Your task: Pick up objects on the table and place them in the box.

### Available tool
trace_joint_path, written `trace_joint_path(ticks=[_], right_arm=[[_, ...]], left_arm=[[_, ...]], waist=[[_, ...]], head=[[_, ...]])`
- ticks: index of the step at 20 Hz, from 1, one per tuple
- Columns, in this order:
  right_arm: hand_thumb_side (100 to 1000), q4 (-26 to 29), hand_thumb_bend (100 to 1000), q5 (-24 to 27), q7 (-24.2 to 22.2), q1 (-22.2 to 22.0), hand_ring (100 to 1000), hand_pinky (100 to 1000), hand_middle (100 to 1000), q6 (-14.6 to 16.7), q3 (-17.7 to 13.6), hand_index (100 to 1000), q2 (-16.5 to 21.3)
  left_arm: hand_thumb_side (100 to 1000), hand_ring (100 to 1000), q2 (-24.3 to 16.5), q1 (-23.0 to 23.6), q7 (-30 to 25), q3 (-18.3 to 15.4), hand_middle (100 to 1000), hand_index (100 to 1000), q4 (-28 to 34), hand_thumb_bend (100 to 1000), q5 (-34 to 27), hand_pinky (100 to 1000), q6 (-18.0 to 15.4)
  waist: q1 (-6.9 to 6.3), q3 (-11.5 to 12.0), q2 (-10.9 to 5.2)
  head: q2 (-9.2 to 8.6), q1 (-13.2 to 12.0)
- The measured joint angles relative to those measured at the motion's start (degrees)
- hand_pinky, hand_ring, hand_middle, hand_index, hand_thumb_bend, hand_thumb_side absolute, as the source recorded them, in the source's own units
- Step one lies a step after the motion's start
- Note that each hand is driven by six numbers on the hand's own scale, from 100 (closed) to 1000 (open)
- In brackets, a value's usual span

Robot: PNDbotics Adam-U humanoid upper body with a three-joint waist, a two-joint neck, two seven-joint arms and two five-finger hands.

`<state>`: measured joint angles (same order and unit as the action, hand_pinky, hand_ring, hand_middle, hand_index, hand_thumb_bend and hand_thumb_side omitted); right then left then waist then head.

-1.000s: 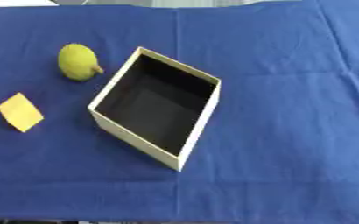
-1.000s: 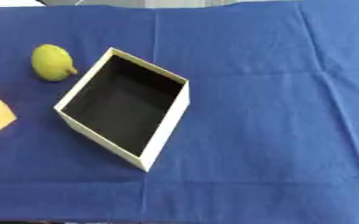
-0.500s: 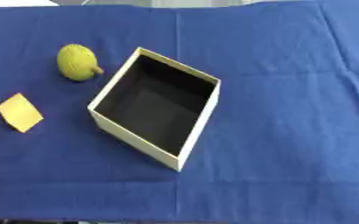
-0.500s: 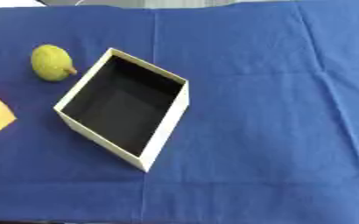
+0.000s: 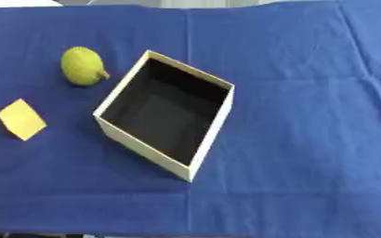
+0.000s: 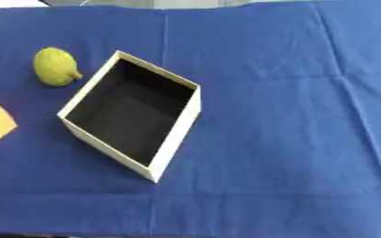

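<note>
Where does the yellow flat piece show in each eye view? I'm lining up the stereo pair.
Left eye view: yellow flat piece at left, clear of the edge, below the green fruit.
Right eye view: at the very left edge, partly cut off.
Shared landmark: the open box to its right.

Just a fingertip of the left hand shows, at the left edge of the left eye view

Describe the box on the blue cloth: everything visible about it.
The box is an open-topped rectangular carton with thin cream walls, seemingly cardboard, and a dark, empty interior. It sits flat on the blue cloth, turned askew so one corner points toward the near edge. A yellow-green fruit lies just off its far-left side and a flat yellow square further left; neither touches it.
</note>
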<state>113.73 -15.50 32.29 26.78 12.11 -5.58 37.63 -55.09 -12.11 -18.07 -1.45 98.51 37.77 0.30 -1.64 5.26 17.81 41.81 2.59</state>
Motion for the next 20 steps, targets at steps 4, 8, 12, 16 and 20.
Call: trace_joint_path(ticks=[4,8,12,16,20], right_arm=[[687,0.0,100,0.0,-0.1,0.2,736,831,719,0.0,0.2,779,0.0],[691,0.0,100,0.1,-0.3,0.4,735,831,718,0.2,0.3,777,0.0],[693,0.0,100,0.3,-0.3,0.4,735,831,717,0.2,0.4,776,0.0],[697,0.0,100,0.4,-0.3,0.4,734,831,716,0.2,0.5,774,0.0],[697,0.0,100,0.5,-0.5,0.4,734,831,716,0.2,0.7,772,0.0]], left_arm=[[692,884,-1.0,0.0,1.7,2.7,743,903,-0.8,590,-0.8,887,5.2],[638,893,-1.3,-0.6,-0.1,5.5,750,913,-0.5,574,-8.7,933,11.3],[662,891,-1.8,-2.0,-1.6,7.3,749,913,0.8,595,-14.4,939,15.2],[666,905,-1.9,-3.4,-2.6,8.1,779,927,1.4,619,-16.6,957,16.5],[670,907,-1.9,-5.0,-3.7,8.8,784,926,2.0,637,-16.8,957,16.3]], waist=[[-0.08,-0.2,-0.01],[-0.16,-0.4,-0.01],[-0.25,-0.6,-0.01],[-0.37,-0.7,-0.01],[-0.49,-0.8,-0.03]], head=[[0.07,-0.1],[0.3,-0.4],[0.32,-0.9],[0.32,-1.1],[0.32,-1.3]])
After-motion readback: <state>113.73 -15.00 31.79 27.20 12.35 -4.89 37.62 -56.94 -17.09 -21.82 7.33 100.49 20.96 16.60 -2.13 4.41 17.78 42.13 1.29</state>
